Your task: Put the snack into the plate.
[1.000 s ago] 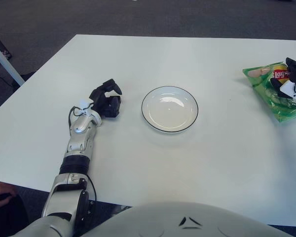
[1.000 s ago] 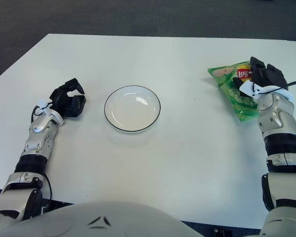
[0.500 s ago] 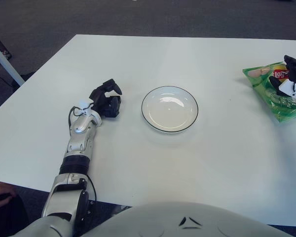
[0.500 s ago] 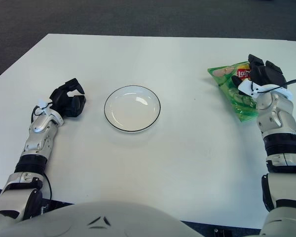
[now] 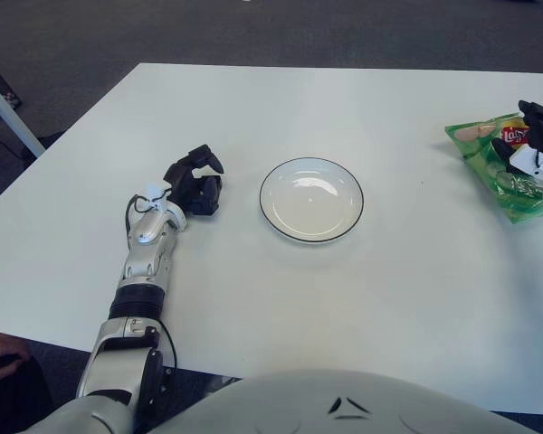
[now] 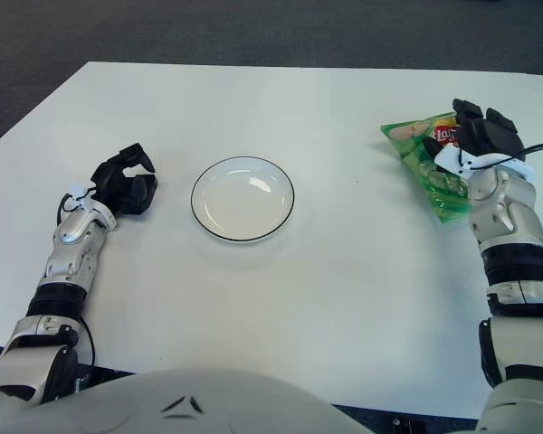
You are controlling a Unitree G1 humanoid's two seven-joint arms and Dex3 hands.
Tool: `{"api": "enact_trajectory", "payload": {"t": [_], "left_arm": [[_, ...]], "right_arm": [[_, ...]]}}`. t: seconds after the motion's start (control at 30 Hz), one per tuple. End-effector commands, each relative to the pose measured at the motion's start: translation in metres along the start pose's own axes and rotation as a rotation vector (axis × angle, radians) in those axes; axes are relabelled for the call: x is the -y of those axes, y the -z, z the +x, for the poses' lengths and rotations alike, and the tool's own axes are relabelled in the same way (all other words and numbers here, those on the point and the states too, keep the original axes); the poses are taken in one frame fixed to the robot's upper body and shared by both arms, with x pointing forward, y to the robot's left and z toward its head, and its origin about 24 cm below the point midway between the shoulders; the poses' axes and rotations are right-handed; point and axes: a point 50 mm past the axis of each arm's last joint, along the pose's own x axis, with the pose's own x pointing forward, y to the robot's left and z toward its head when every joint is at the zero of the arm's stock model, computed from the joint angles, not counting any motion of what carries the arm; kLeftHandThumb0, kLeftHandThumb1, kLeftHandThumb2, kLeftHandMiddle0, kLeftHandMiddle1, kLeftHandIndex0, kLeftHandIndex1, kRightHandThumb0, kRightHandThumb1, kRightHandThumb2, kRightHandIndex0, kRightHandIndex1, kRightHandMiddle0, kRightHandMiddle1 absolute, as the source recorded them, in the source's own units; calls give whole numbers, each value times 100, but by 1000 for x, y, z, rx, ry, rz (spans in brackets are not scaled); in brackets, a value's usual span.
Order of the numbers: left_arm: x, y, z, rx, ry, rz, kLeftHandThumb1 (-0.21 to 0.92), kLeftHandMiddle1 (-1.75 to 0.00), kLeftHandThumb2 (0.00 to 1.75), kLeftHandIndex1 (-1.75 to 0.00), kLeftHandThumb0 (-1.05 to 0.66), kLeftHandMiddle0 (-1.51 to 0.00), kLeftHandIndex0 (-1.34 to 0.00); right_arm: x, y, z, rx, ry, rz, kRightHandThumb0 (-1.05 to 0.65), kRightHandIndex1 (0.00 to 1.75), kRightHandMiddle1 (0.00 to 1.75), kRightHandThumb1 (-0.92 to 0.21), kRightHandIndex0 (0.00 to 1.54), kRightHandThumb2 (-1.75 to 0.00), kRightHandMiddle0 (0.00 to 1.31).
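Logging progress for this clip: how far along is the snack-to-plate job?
Nothing is done: the plate holds nothing. In hand: the right robot hand is over the green Lay's chip bag, which lies on the table; a grasp is unclear. Left: lifting and placing it. The left robot hand shows left of the plate.

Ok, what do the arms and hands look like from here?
Both arms are silver-grey metal segments with black joint bands. The left hand and right hand are black and three-fingered, each with a white wrist piece. A thin black cable loops at each wrist.
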Motion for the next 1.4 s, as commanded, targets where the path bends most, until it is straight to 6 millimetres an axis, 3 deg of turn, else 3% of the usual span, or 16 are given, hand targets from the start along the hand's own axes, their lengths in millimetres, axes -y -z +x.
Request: {"api": "enact_trajectory", "payload": {"t": [0.0, 0.83, 1.23, 1.37], "left_arm": [[11, 43, -30, -172, -26, -69, 25, -175, 140, -175, -51, -134, -67], [10, 43, -31, -182, -31, -70, 25, -175, 140, -175, -51, -134, -67], [11, 42, -31, -179, -27, -65, 25, -175, 140, -175, -51, -134, -67], [11, 42, -31, -179, -27, -73, 25, -175, 140, -175, -51, -134, -67]], "right_arm": [[-5, -3, -1, 9, -11, -1, -105, 0, 30, -92, 0, -98, 0], [-27, -1, -6, -10, -200, -21, -105, 1, 36, -92, 1, -104, 0], [-35, 2, -6, 1, -290, -131, -105, 4, 65, -92, 7, -100, 0], [-38, 3, -6, 0, -308, -155, -101, 8, 91, -92, 13, -91, 0]]}}
